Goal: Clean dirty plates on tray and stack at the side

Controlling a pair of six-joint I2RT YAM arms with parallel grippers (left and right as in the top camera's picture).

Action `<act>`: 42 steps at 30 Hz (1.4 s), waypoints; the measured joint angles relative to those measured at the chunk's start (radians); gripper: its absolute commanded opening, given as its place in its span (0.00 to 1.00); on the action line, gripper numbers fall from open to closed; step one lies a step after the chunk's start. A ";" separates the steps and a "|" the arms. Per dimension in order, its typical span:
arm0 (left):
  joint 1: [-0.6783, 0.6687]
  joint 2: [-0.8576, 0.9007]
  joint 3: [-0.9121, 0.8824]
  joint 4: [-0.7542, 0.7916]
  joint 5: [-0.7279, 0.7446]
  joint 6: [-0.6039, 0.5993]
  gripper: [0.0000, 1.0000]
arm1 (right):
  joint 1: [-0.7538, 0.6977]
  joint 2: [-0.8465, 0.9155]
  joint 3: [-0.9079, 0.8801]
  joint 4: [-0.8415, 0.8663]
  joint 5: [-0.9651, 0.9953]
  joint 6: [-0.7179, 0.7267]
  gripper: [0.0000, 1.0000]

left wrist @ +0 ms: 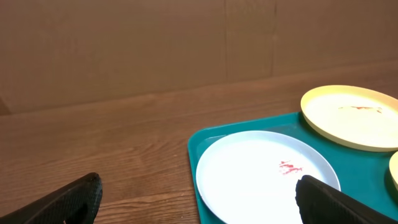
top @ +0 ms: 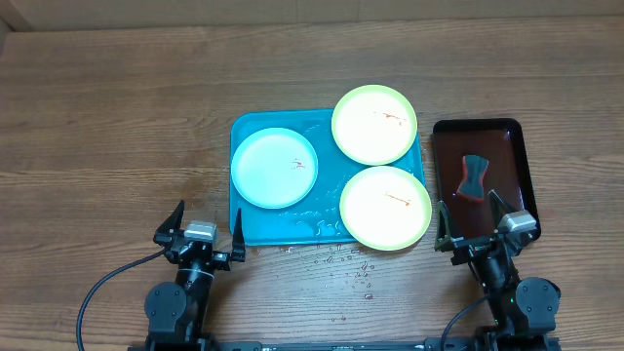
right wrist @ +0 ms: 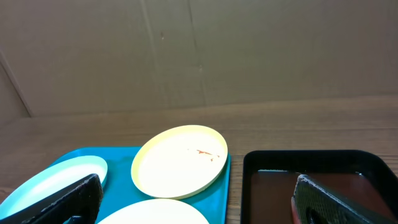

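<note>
The turquoise tray holds three plates. A pale blue-white plate with a red smear lies at its left. One yellow-green plate lies at the far right and another at the near right, both with red smears. My left gripper is open and empty at the tray's near left corner. The left wrist view shows the blue-white plate just ahead of the open jaws. My right gripper is open and empty, above the near part of the dark tray. The right wrist view shows its jaws and the far yellow-green plate.
A dark brown-black tray stands right of the turquoise tray and holds liquid and a dark sponge. Water drops lie on the wooden table in front of the turquoise tray. A cardboard wall stands behind the table.
</note>
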 measured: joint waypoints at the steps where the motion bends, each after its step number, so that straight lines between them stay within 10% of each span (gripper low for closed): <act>1: 0.000 0.000 0.000 0.000 0.000 0.000 1.00 | 0.000 0.000 0.000 0.000 0.000 0.000 1.00; 42: 0.000 0.093 0.140 -0.086 0.105 0.025 1.00 | 0.000 0.058 0.055 -0.018 -0.080 0.000 1.00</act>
